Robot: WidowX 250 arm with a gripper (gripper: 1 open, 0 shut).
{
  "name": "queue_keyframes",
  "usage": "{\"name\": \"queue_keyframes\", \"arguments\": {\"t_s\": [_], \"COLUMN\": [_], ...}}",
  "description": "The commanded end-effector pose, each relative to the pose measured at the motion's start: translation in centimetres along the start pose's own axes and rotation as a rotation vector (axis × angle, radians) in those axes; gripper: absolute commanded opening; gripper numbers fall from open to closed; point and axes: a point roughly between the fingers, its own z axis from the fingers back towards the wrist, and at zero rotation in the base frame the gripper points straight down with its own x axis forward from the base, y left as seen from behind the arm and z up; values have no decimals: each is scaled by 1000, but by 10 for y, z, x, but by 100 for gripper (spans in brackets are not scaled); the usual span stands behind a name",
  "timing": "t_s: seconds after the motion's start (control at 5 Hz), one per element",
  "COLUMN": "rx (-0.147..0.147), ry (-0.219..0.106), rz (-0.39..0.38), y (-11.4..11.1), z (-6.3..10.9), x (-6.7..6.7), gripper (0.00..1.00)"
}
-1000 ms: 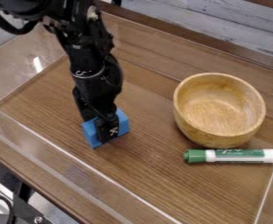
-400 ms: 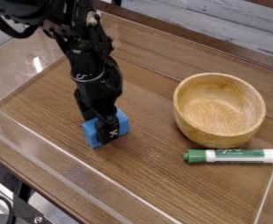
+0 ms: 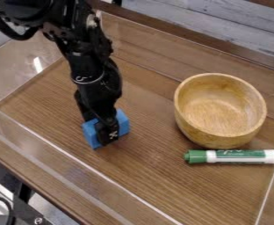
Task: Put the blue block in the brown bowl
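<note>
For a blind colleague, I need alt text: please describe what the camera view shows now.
A black robot arm reaches straight down, its open gripper set over a blue block on a wooden table. To the right stands an empty brown bowl, with a green-and-white marker lying in front of it.

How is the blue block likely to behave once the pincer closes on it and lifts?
The blue block looks like a solid, flat-faced brick, so it probably stays rigid and won't roll. Its matte faces should give the open pincer fair grip. It is small beside the wooden bowl, so likely light.
</note>
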Motion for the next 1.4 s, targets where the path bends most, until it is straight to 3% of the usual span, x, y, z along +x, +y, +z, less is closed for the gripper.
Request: {"name": "queue_keyframes", "arguments": {"t_s": [0.0, 0.2, 0.8, 1.2], "rx": [23, 18, 27, 80], "ry": [-24, -28, -26, -80], "rz": [6, 2, 65, 209], "y": [6, 7, 13, 25], "z": [5, 1, 34, 86], "x": [4, 4, 15, 46], "gripper": [100, 0, 0, 0]}}
